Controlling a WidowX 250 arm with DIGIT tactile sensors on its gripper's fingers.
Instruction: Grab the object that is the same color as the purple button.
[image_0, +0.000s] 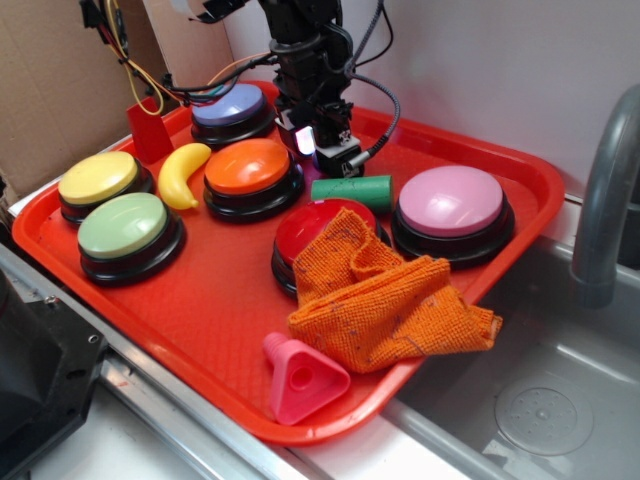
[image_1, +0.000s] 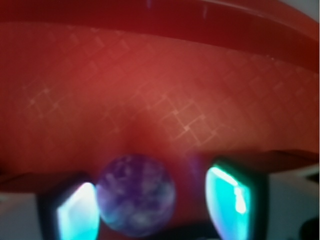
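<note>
On the red tray (image_0: 200, 300), from the left, a yellow button (image_0: 98, 177) and a green button (image_0: 122, 224) are seen, then a toy banana (image_0: 183, 174), the purple button (image_0: 230, 105) at the back and an orange button (image_0: 248, 166). Just right of the purple button the claw (image_0: 322, 140) is lowered close to the tray floor, with the arm standing nearly upright above it.

In the wrist view the purple ball (image_1: 135, 194) is found between the two fingers (image_1: 75, 210), touching or almost touching the left one, while a gap is left at the right one. The claw is therefore judged as released, not yet clenched on the ball.

The ball is probably light and hard, and it may roll away easily. It should be taken across its middle, with the fingers closed slowly and evenly.
</note>
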